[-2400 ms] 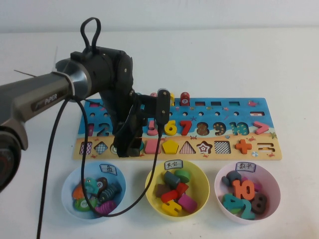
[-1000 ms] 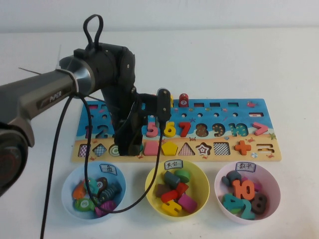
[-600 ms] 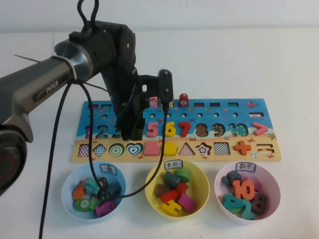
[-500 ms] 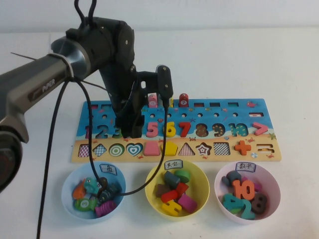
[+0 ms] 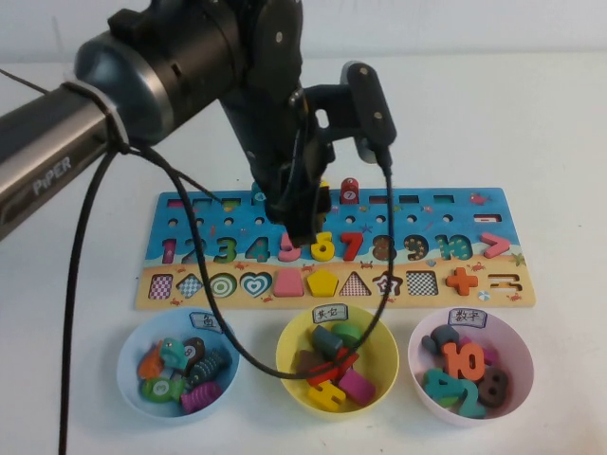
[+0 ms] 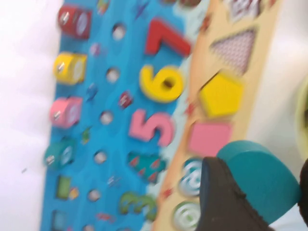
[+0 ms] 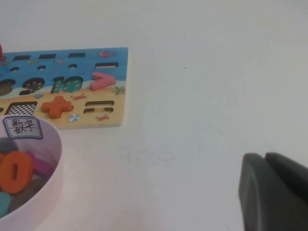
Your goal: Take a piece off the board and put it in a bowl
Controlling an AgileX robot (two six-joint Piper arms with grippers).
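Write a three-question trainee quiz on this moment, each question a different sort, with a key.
1. True or false: the left tool holds the teal heart piece above the board.
2. Multiple choice: which bowl lies nearest below the left tool in the high view? A) light-blue bowl B) yellow bowl C) pale-pink bowl
3. Fill in: the right tool rests over the bare white ____, away from the board.

Key: 1 true; 2 B; 3 table.
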